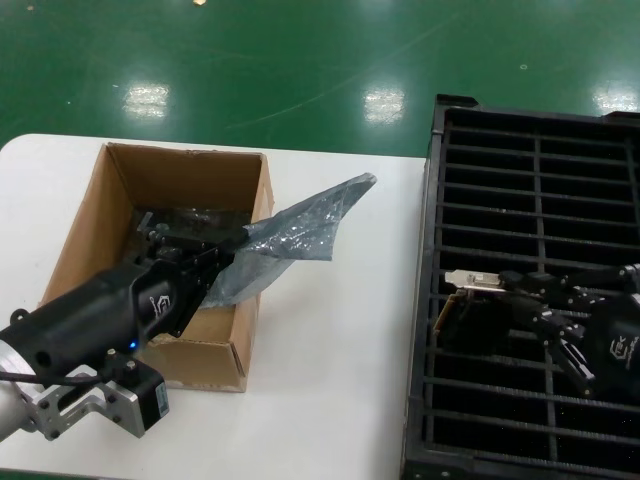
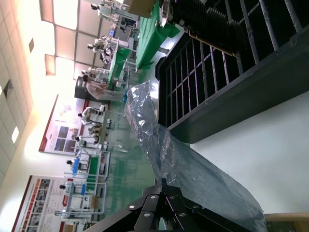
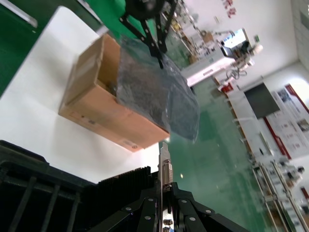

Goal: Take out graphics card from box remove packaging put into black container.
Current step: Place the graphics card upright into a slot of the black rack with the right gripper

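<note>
— Looking at the left side first: what does the left gripper have?

— It is clamped on one end of the packaging, the crinkly grey bag. The gripper sits over the open top of the box, near the box's right wall, and the bag sticks out past that wall, slanting up and to the right, clear of the white table. From the left wrist view the fingers meet at the bag's near end, and the bag stretches away toward the black container.

— And the bag itself, is anything in it?

— It looks flat and limp (I cannot see through it well enough to be sure).

— Where is the graphics card?

— In the right gripper, which is closed on it. The graphics card is held over the left part of the black container, its silver bracket end pointing left, above the ribbed slots. Whether it touches a rib I cannot tell. In the right wrist view the card's bracket stands up edge-on between the fingers, with the box and the bag farther off across the table.

— The box and the container?

— Apart, with bare table between them; the box to the left, the container along the right edge.
</note>
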